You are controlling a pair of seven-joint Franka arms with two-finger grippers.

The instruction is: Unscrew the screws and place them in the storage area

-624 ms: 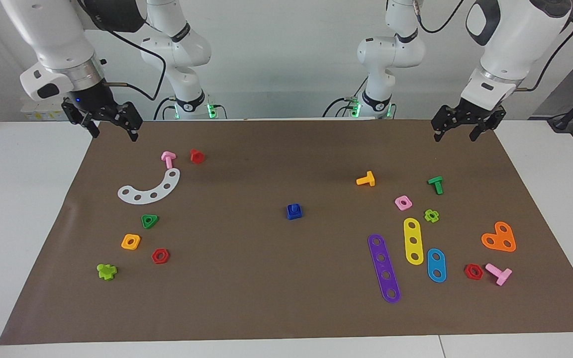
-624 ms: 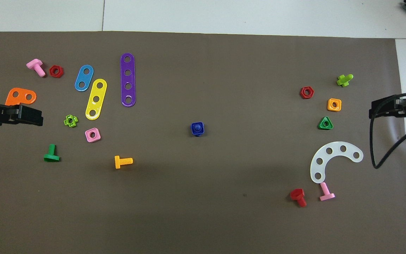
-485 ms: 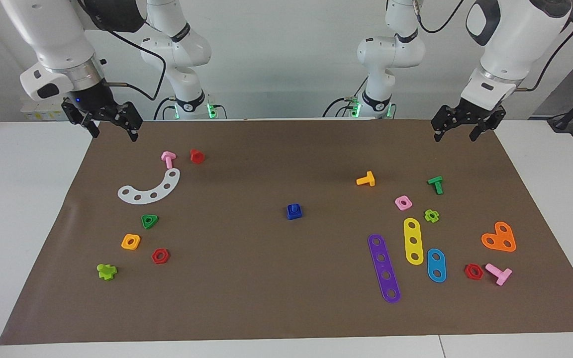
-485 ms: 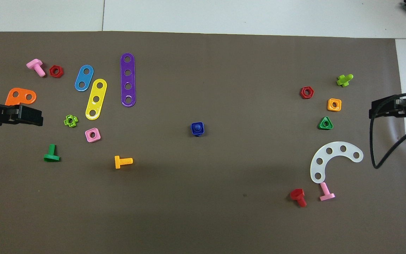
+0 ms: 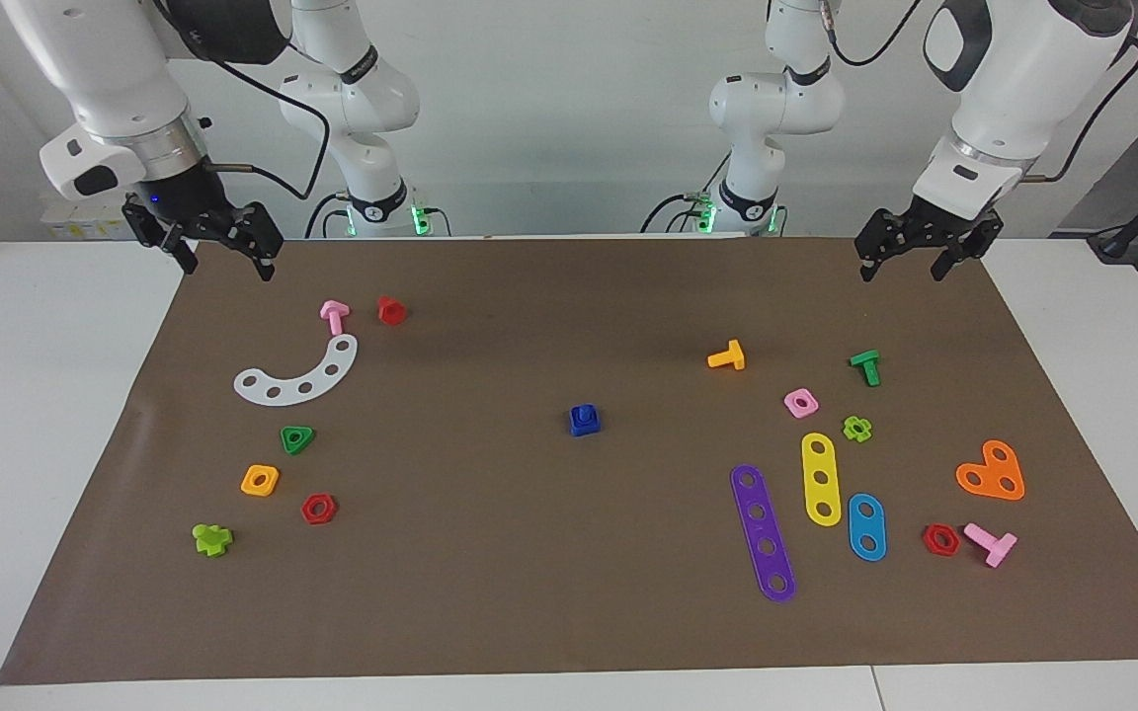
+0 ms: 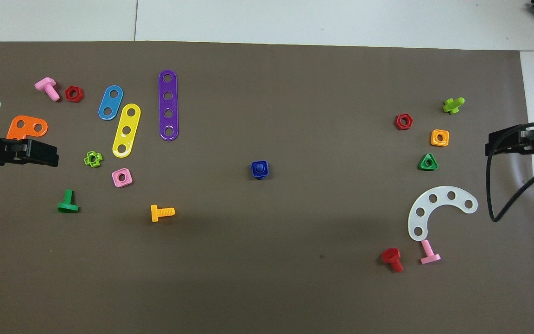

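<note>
You have both grippers hanging in the air over the mat's sides, about halfway out. The right gripper (image 5: 225, 255) is over the middle of the side at the right arm's end of the worktop (image 5: 55, 395), its fingers (image 5: 264, 259) spread with nothing between them. The left gripper (image 5: 903, 259) is over the middle of the side at the left arm's end, its fingers (image 5: 865, 265) likewise spread and empty.

At the right arm's end you see the storage area (image 5: 278, 425): a pink bolt (image 5: 334, 316) and a red bolt (image 5: 391, 310) lie nearest the robots, the pink one just beside one tip of the white curved strip (image 5: 300, 376). Farther from the robots than the strip lie a green triangular nut (image 5: 297, 438), an orange square nut (image 5: 260, 480), a red hex nut (image 5: 318, 509) and, farthest, a lime bolt (image 5: 212, 539).

Your dark-blue screw (image 5: 584, 420) is in the middle of the mat, stem up in a dark-blue square nut (image 6: 259, 172), well apart from both grippers and from the storage area.

Toward the left arm's end, an orange bolt (image 5: 727, 356) and a green bolt (image 5: 865, 366) lie nearer to the robots than the purple strip (image 5: 764, 532), yellow strip (image 5: 821, 479) and blue oval strip (image 5: 866, 526).
</note>
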